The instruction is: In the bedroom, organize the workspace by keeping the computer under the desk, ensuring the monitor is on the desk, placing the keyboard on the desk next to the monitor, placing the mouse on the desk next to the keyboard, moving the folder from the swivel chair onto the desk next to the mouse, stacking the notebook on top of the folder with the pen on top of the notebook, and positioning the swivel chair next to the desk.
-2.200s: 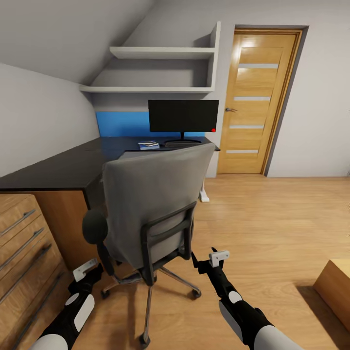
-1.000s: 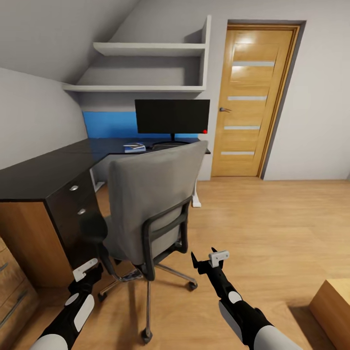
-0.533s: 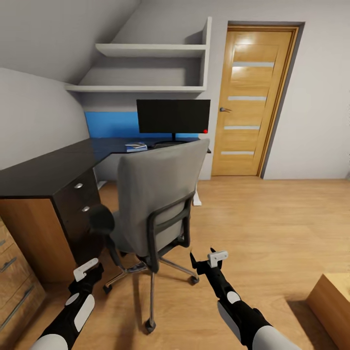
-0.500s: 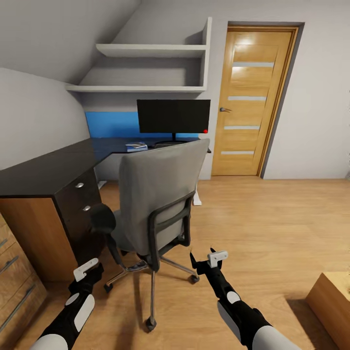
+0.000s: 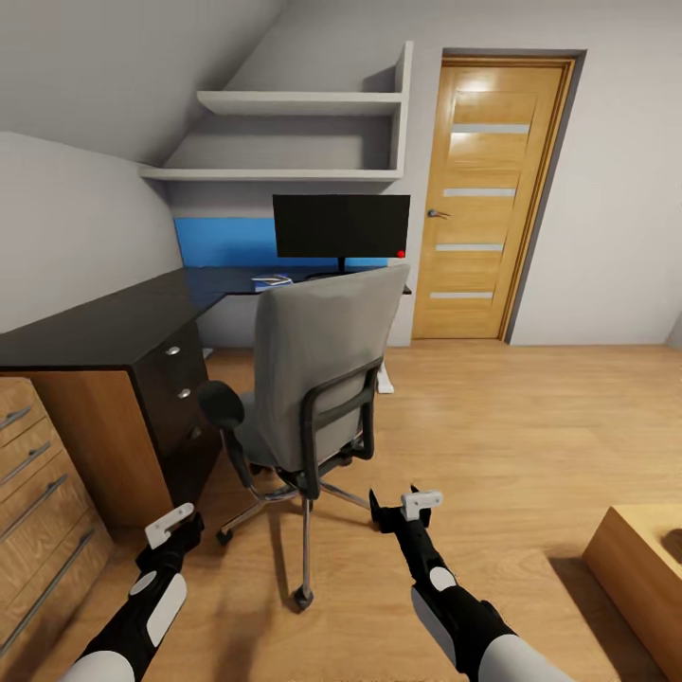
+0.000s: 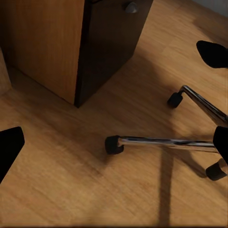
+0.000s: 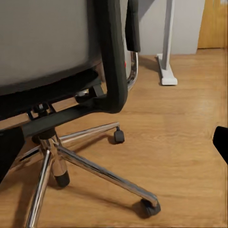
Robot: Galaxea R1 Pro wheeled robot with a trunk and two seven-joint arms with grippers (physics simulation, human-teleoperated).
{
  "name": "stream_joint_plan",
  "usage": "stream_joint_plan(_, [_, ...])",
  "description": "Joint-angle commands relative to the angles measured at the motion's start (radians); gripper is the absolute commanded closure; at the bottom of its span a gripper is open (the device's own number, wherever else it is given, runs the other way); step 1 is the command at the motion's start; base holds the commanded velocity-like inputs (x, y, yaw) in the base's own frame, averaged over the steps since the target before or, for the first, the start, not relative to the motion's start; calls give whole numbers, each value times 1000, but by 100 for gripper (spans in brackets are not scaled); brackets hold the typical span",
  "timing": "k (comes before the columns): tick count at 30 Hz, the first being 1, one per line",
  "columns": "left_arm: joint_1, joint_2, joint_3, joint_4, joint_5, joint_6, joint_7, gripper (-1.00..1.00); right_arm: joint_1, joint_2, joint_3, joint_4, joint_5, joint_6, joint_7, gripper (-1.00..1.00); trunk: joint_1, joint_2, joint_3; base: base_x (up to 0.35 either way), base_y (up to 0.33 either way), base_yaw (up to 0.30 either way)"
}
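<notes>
Swivel chair [image 5: 317,379] stands on the wood floor [image 5: 530,417] in front of the desk [image 5: 123,327], backrest toward the camera, apart from both arms. Compared with the head view half a second ago, the whole picture has shifted (camera moved): chair sits a little farther off and more to the right, more of the light-wood cabinet [image 5: 38,474] shows at the left edge.

Monitor [image 5: 341,225] upright at the desk's far end, red dot at its lower right corner. Small blue-and-white item on the desk just left of the monitor stand; too small to name.

Left gripper [image 5: 172,523] low beside the desk drawers [image 5: 180,384], fingers spread, nothing held. Right gripper [image 5: 405,510] low near the chair's chrome base [image 7: 90,166], also spread and empty.
</notes>
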Motion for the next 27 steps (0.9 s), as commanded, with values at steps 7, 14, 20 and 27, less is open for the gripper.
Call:
stream_joint_plan(7, [0, -2, -4, -1, 4, -6, -3, -100, -4, 42, 7, 0, -5, 137, -122, -100, 0, 0, -1, -12, 1, 0])
stream_joint_plan(14, [-1, -7, -9, 0, 1, -4, -6, -100, -7, 50, 6, -2, -10, 165, -137, -100, 0, 0, -1, -1, 0, 0])
stream_joint_plan(20, [-1, -8, -10, 0, 2, -3, -6, -100, -7, 56, 11, -3, -8, 154, -139, -100, 0, 0, -1, 0, 0, 0])
stream_joint_plan(27, [-1, -8, -10, 0, 2, -1, -6, -100, -7, 64, 12, -3, -8, 114, -145, -100, 0, 0, -1, 0, 0, 0])
